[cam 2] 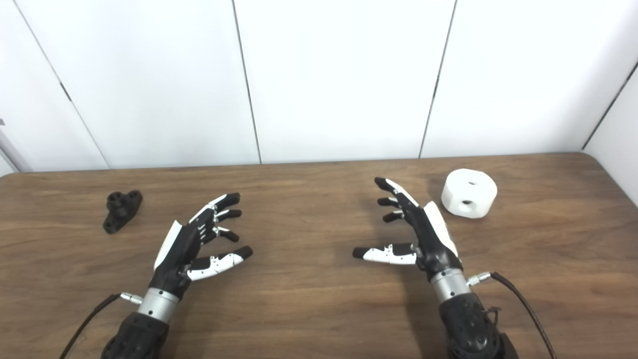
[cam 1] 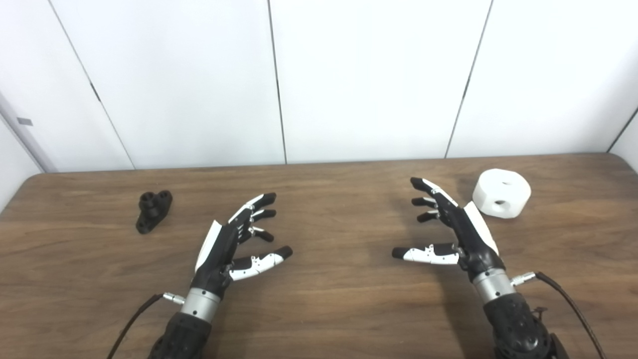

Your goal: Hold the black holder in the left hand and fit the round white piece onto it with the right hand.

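Both hands spread wide, holding nothing: left hand [cam 1: 227,249], right hand [cam 1: 461,232]. Small black plastic holder [cam 1: 153,211] far left on brown wooden table [cam 1: 339,299]; round white piece [cam 1: 501,193] just beside right hand.

Each black-and-white hand, left hand [cam 1: 227,249] and right hand [cam 1: 461,232], has a silver wrist collar, black forearm and dark cable.

Matt black plastic holder [cam 1: 153,211] and matt white round piece [cam 1: 501,193] lie on a dark, grained wood table [cam 1: 339,299].
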